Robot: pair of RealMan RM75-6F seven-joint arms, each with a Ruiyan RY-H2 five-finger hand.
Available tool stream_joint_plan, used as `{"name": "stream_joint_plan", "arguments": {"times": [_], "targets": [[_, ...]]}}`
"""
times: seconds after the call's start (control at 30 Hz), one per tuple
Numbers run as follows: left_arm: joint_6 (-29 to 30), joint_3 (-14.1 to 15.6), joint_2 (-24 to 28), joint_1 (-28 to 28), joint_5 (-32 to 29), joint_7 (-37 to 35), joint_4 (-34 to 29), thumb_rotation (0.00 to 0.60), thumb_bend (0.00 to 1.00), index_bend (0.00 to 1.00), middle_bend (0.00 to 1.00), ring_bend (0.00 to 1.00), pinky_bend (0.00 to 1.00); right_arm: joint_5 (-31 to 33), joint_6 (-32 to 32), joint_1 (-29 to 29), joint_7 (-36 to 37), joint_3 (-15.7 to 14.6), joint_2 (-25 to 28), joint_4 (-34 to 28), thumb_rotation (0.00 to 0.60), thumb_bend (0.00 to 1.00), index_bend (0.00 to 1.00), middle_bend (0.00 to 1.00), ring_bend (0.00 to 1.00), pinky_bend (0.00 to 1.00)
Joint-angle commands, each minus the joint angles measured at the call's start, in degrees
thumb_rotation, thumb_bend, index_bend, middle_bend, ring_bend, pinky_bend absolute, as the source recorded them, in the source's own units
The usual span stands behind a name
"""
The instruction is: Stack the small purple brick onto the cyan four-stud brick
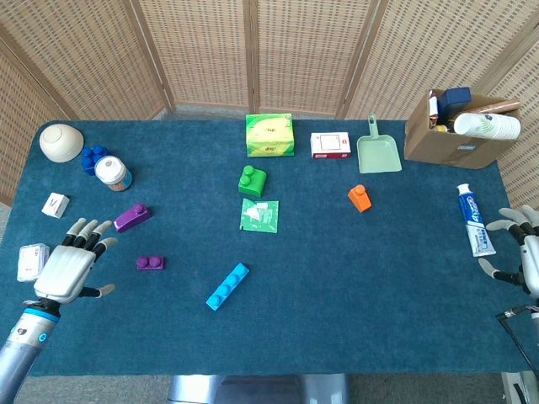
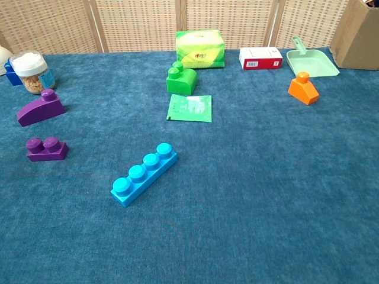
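The small purple brick (image 1: 151, 263) (image 2: 47, 148) lies flat on the blue cloth at the left, studs up. Right of it, slanted, lies the cyan four-stud brick (image 1: 227, 286) (image 2: 144, 174). My left hand (image 1: 69, 265) hovers left of the purple brick, fingers spread, holding nothing. At the table's right edge my right hand (image 1: 520, 252) is open too, beside a toothpaste tube (image 1: 475, 220). The chest view shows neither hand.
A purple sloped brick (image 1: 132, 217) lies behind the small one. A green brick (image 1: 252, 179), green packet (image 1: 259, 215) and orange brick (image 1: 360, 197) sit mid-table. A jar (image 1: 112, 172), bowl (image 1: 61, 141), small white boxes (image 1: 34, 260) and a cardboard box (image 1: 457, 130) line the edges.
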Motion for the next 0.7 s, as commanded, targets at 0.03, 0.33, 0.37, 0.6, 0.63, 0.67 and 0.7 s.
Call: {"name": "stream_joint_plan", "arguments": {"times": [0.03, 0.33, 0.37, 0.6, 0.63, 0.67, 0.7], "targets": [[-1.43, -0.51, -0.70, -1.08, -1.50, 0.28, 0.33, 0.483, 0.11, 0.25, 0.09, 0.00, 0.00, -0.01, -0.24, -0.12, 0.03, 0.20, -0.15, 0.17, 0.600, 0.19, 0.35, 0.19, 0.07, 0.11], [-7.88, -0.71, -2.77, -4.68, -6.21, 0.46, 2.33, 0.480, 0.11, 0.28, 0.09, 0.00, 0.00, 0.28, -1.26, -0.58, 0.19, 0.89, -0.74, 0.85, 0.600, 0.19, 0.35, 0.19, 0.07, 0.11], [-8.36, -0.71, -2.88, -4.98, -6.62, 0.49, 2.53, 0.482, 0.11, 0.28, 0.09, 0.00, 0.00, 0.29, -1.32, -0.64, 0.18, 0.94, -0.77, 0.87, 0.600, 0.19, 0.35, 0.19, 0.07, 0.11], [-10.76, -0.87, -5.12, -7.24, -8.54, 0.74, 4.87, 0.488, 0.11, 0.28, 0.09, 0.00, 0.00, 0.43, -1.23, -1.39, 0.01, 1.39, -0.76, 0.64, 0.600, 0.19, 0.35, 0.19, 0.07, 0.11], [-10.83, -0.88, -5.32, -7.38, -8.62, 0.74, 5.08, 0.485, 0.11, 0.28, 0.09, 0.00, 0.00, 0.44, -1.22, -1.44, -0.01, 1.43, -0.77, 0.62, 0.600, 0.19, 0.35, 0.19, 0.07, 0.11], [-11.00, -0.91, -5.66, -7.60, -8.79, 0.71, 5.43, 0.488, 0.11, 0.28, 0.09, 0.00, 0.00, 0.48, -1.23, -1.53, -0.05, 1.48, -0.78, 0.57, 0.600, 0.19, 0.35, 0.19, 0.07, 0.11], [-11.41, -0.92, -6.13, -7.94, -9.13, 0.60, 5.91, 0.485, 0.11, 0.28, 0.10, 0.00, 0.00, 0.54, -1.26, -1.64, -0.09, 1.53, -0.77, 0.48, 0.600, 0.19, 0.35, 0.19, 0.07, 0.11]]}}
